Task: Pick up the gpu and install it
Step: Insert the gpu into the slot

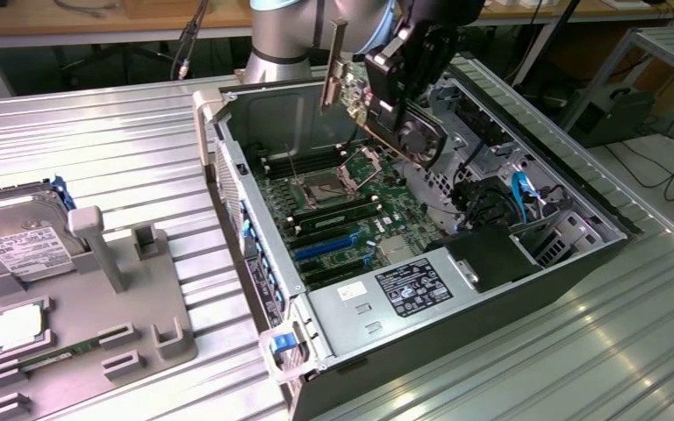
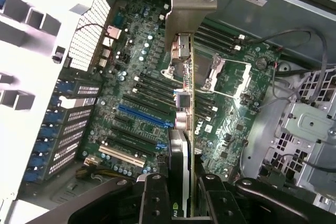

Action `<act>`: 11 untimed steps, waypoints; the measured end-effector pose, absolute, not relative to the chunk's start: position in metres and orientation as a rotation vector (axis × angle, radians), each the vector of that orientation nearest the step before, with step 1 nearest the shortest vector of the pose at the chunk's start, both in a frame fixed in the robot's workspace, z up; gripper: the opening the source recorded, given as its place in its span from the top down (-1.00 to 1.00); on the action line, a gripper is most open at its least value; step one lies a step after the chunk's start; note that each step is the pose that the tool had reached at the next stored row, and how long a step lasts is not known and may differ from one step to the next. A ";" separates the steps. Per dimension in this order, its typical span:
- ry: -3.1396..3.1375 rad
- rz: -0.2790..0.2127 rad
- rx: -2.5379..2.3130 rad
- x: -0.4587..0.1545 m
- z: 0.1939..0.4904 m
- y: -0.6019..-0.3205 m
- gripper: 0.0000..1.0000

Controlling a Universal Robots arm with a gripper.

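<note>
Claw (image 2: pixel 181 190) clamped on gpu (image 2: pixel 183 43) above motherboard (image 2: pixel 142 98), case walls (image 1: pixel 269 110) close around.

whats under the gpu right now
The gpu, held in the gripper, hangs over the motherboard: cpu socket, memory slots and a blue slot show. The strip of board behind the card's edge is covered.

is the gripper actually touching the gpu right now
Touching. The wrist view shows the gripper with a finger pressed against each face of the gpu, the card clamped edge-on between them.
</note>
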State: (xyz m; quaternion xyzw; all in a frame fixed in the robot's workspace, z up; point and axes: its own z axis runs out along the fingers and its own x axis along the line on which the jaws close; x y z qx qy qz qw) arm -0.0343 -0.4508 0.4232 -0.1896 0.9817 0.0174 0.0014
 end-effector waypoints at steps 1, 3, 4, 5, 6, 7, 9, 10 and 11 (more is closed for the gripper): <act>3.078 0.055 -0.611 -0.034 0.423 -0.451 0.44; 3.072 0.055 -0.646 -0.034 0.423 -0.451 0.44; 3.068 0.055 -0.664 -0.034 0.423 -0.451 0.44; 3.065 0.055 -0.681 -0.034 0.423 -0.451 0.44; 3.060 0.055 -0.700 -0.034 0.423 -0.451 0.44; 3.057 0.055 -0.714 -0.034 0.423 -0.451 0.44; 3.050 0.055 -0.746 -0.034 0.423 -0.451 0.44; 3.046 0.055 -0.761 -0.034 0.423 -0.451 0.44; 3.042 0.055 -0.778 -0.034 0.423 -0.451 0.44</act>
